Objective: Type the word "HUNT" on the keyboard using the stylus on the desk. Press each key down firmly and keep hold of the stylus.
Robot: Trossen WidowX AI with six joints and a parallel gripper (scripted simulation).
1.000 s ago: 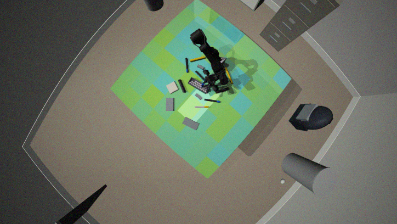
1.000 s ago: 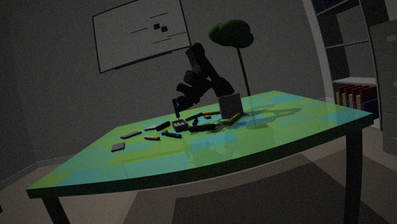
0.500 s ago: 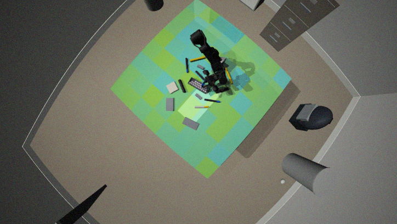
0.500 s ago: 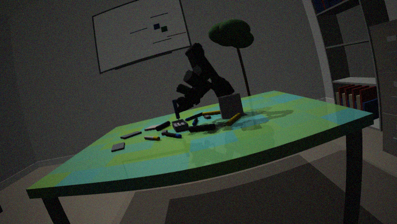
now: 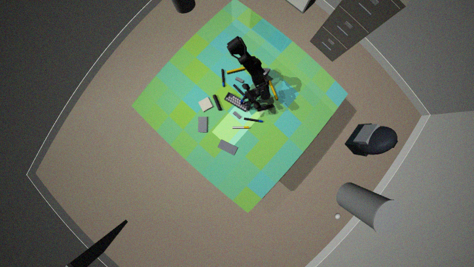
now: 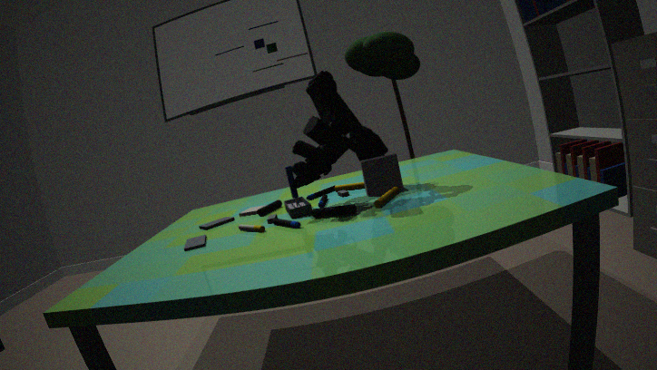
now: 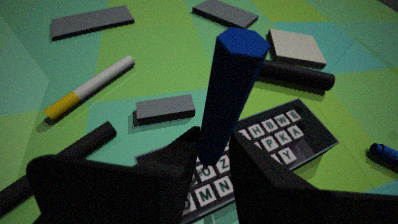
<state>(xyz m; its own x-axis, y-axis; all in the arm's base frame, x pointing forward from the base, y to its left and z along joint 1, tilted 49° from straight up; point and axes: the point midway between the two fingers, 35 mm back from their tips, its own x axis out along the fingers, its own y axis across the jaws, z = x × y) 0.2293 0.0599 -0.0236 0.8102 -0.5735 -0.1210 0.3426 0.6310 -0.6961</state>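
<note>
The blue stylus [image 7: 230, 85] [image 6: 290, 181] stands nearly upright between the fingers of my gripper [image 7: 214, 135], which is shut on it. The gripper is over the keyboard [image 5: 233, 101] [image 6: 297, 208] [image 7: 320, 130]. In the wrist view the keys H, B, W, E, P, K, A and Y show right of the stylus, and U, Z, M and N show near the fingers. The fingers hide the stylus tip and some keys, so I cannot tell which key lies under the tip or whether it touches one. T is not readable.
A grey block [image 7: 165, 108] lies beside the keyboard. A white and yellow marker [image 7: 90, 89], a black cylinder [image 7: 299, 75] and a cream pad [image 7: 296, 48] lie beyond. Two flat grey blocks [image 5: 202, 124] [image 5: 228, 147] lie farther out. A blue-ended black pen [image 5: 253, 119] lies near the keyboard.
</note>
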